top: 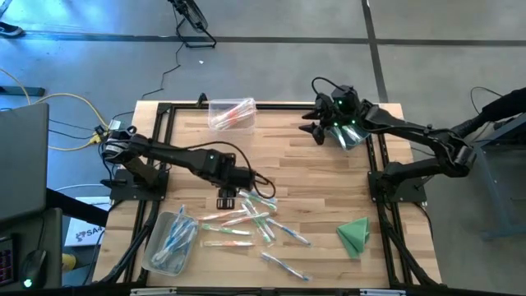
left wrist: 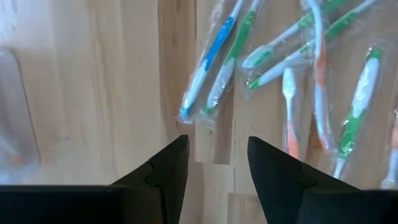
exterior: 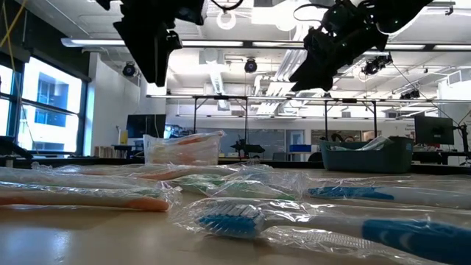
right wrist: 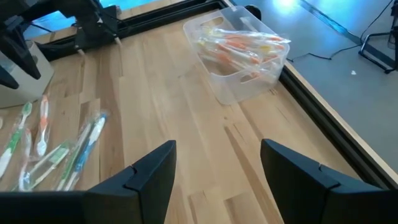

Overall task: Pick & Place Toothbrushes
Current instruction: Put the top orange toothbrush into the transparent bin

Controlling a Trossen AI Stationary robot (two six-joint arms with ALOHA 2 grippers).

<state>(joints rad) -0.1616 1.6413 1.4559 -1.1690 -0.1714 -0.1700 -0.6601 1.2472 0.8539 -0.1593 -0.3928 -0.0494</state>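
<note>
Toothbrushes [top: 251,218] lie scattered in clear wrappers on the wooden table [top: 288,156], most of them just ahead of and beside the left claw [top: 226,201]. That claw hangs above the boards with its two dark fingers [left wrist: 168,165] spread apart and nothing between them; the nearest wrapped pair, one blue and one green [left wrist: 211,68], lies just past its fingertips, not touching them. More brushes with green and orange handles fan out to one side of it. A clear bin [top: 171,240] holding blue brushes sits close to this claw, near the table's front edge.

Over at the far side, the right claw [top: 316,127] is raised above the table, fingers [right wrist: 149,174] likewise parted and empty, well apart from the scattered pile. Ahead of it stands a second clear bin [right wrist: 239,53] filled with orange brushes, near the table's back rim. A folded green cloth [top: 355,234] rests on the boards, away from both claws.
</note>
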